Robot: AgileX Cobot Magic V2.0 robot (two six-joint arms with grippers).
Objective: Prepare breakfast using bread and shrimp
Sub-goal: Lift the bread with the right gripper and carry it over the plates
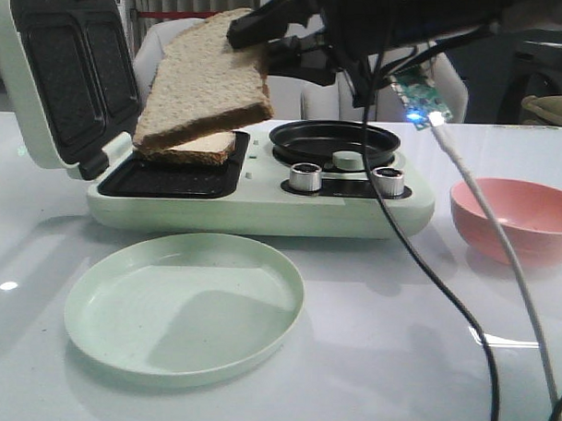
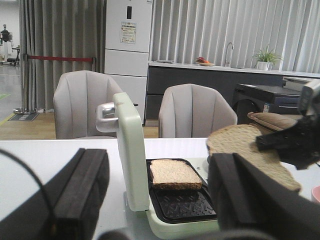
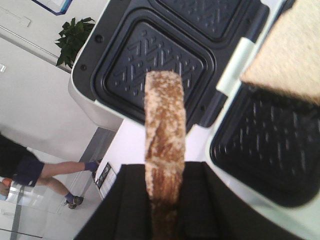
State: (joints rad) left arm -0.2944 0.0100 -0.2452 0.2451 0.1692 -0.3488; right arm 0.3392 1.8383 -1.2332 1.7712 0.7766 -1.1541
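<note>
While the right jaws (image 3: 165,200) are clamped on the crust edge of the upper bread slice (image 1: 210,74), that slice hangs tilted above the lower bread slice (image 1: 193,148) lying in the open sandwich maker (image 1: 263,205). Level the slice, align the crusts, then lower before releasing. The left jaws (image 2: 157,200) stand apart, holding nothing. No shrimp is visible. A green plate (image 1: 119,343) and pink bowl (image 1: 521,219) rest on the worktop (image 1: 396,362).

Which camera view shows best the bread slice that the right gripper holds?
The front view: the held slice shows its whole face, tilted above the slice in the sandwich maker. The right wrist view shows only its crust edge; the left wrist view shows it partly hidden.
</note>
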